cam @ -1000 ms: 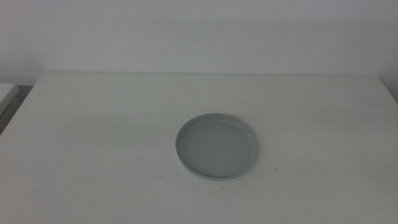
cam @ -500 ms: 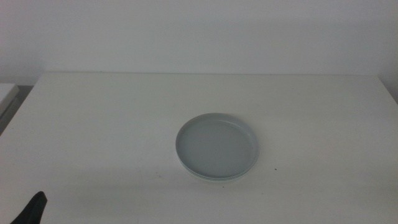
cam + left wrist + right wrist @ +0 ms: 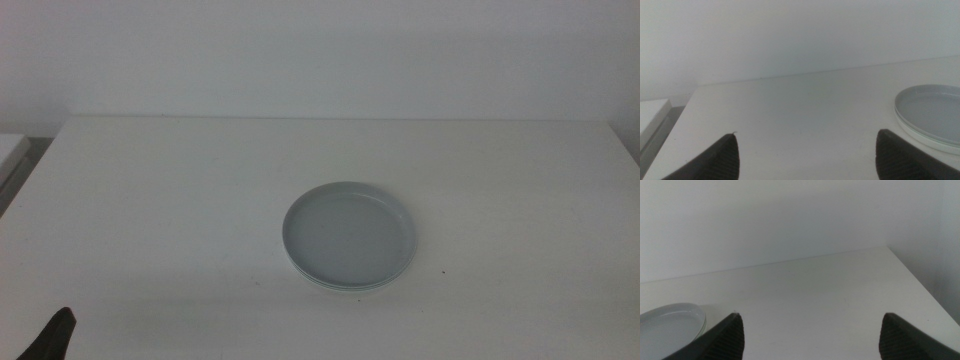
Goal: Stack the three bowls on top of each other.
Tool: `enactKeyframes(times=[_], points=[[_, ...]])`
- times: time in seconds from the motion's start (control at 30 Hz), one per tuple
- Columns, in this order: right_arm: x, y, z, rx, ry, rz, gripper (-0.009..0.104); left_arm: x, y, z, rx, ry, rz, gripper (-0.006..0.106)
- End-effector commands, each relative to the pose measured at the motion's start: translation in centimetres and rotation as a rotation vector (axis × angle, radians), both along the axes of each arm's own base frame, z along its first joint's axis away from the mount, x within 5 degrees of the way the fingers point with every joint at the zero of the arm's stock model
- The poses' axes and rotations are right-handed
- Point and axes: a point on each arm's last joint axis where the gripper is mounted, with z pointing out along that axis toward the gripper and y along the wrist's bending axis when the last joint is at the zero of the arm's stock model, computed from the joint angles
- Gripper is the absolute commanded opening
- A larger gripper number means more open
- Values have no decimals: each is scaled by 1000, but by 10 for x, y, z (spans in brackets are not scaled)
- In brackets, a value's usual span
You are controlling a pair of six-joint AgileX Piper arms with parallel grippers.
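Note:
A light grey bowl sits at the table's middle as the top of a stack. A paler rim of a dish beneath it shows at the front edge; I cannot tell the lower dishes apart. The stack also shows in the left wrist view and the right wrist view. My left gripper is open and empty, low at the table's front left, well apart from the stack. Only its dark tip shows in the middle view. My right gripper is open and empty, out of the middle view.
The white table has its far edge against a white wall. Its right edge shows in the right wrist view. A low white surface stands beyond the left edge.
The left gripper's tip came into the middle view at the bottom left corner and has since stayed there. The bowl stack has not moved.

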Motion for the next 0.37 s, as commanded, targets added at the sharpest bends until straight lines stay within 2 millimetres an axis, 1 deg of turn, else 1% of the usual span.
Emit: enactKeyframes(times=[0.0, 0.33], points=[[0, -1, 0, -18, -13, -9, 92, 0, 0, 2, -16, -16, 9, 94], [0, -1, 0, -18, -13, -9, 92, 0, 2, 2, -16, -16, 38, 94]])
